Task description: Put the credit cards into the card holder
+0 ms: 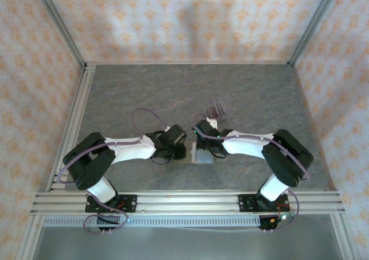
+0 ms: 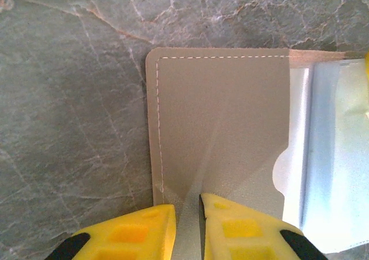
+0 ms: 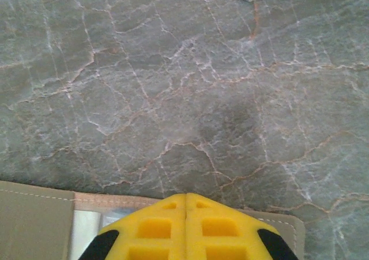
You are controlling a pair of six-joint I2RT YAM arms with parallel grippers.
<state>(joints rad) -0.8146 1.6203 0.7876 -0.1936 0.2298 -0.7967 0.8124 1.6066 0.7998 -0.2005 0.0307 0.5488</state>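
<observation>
Card holder [image 2: 219, 133] lies open mid-table, with the left gripper [image 2: 188, 225] pinched narrow on one flap's edge. Right gripper [image 3: 185, 225] is closed tight over the opposite edge, bare table [image 3: 173, 87] beyond. Credit cards [image 1: 217, 105] sit just past it.

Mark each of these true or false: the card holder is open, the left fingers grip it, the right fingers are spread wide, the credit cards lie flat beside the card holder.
1. The card holder lies open on the table. True.
2. The left fingers are closed on the card holder's near edge. True.
3. The right fingers are spread wide. False: they are pressed together, just above the card holder's far edge.
4. The credit cards lie flat beside the card holder. False: they stand in the clear stand, farther back on the table.
</observation>
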